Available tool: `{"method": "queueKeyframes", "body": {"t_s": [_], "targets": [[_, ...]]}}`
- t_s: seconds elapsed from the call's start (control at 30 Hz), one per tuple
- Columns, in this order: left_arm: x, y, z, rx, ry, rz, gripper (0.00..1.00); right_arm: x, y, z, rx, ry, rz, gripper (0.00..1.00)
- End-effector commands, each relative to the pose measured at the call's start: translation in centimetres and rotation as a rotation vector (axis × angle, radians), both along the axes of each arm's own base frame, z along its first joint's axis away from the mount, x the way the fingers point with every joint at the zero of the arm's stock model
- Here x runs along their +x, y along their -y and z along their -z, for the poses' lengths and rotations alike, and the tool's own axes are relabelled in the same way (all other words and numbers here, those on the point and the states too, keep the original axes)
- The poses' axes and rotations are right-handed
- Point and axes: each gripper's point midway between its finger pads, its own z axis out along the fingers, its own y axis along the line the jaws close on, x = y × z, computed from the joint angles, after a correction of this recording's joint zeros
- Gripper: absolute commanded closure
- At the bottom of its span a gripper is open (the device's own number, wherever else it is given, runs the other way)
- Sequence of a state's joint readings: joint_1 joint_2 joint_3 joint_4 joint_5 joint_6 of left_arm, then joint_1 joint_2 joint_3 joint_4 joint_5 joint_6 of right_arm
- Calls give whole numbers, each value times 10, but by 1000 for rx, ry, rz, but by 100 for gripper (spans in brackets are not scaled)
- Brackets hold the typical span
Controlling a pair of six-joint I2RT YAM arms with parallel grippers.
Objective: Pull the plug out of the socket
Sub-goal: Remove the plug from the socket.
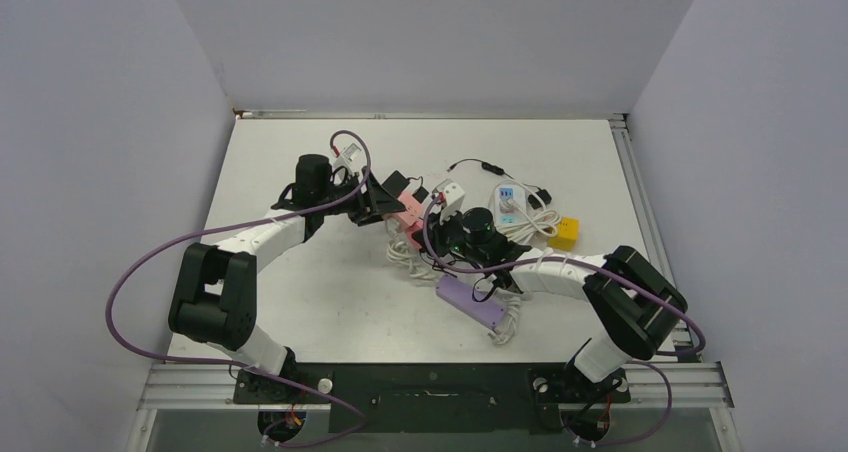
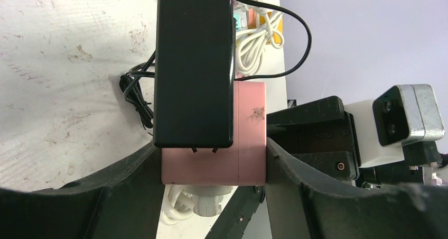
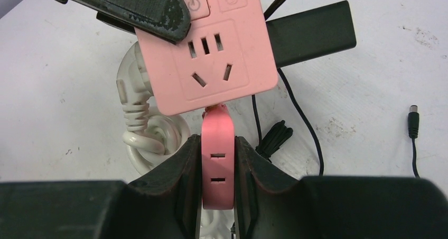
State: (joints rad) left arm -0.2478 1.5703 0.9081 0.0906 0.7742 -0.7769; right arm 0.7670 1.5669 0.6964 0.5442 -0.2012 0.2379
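Two grips hold. The left gripper (image 2: 211, 146) clamps the socket (image 2: 248, 138), a pink block near the middle of the table (image 1: 330, 292), between its fingers. A black adapter (image 2: 194, 64) lies against one face of the block. The right gripper (image 3: 217, 141) is closed on a flat pink plug (image 3: 216, 125), whose top touches the socket's lower edge, just under the face with holes. A white cord (image 3: 134, 117) coils beneath.

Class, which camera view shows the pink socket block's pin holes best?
Right wrist: the pink socket block faces the camera, holes plain. Left wrist shows only the ends of two holes, the block clamped in the left gripper, behind a black adapter. Top view: small, holes faint.
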Motion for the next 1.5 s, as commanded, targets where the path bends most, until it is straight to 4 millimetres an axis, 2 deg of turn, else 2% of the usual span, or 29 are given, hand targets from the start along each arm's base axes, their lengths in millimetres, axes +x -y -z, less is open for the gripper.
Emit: {"method": "queueKeyframes", "body": {"t_s": [0.0,0.23,0.5,0.67,0.77,1.03,1.23,1.47], "targets": [[34,-14,-52,-4,217,-80,100,30,20,-4,9,-5,124,95],[34,-14,-53,-4,219,-79,100,28,18,-5,5,13,100,95],[36,-16,-52,-4,212,-84,100,2,1,-20,-36,132,-24,95],[36,-17,-51,-1,209,-85,100,-15,-15,-23,-67,176,-100,95],[36,-17,-51,-1,208,-85,100,-17,-17,-21,-77,176,-118,95],[37,-18,-51,0,210,-86,100,6,-3,-12,-93,111,23,95],[37,-19,-51,0,210,-89,100,35,26,6,-67,-8,145,95],[36,-18,-51,-3,207,-86,100,35,26,4,-57,-6,136,95]]}}
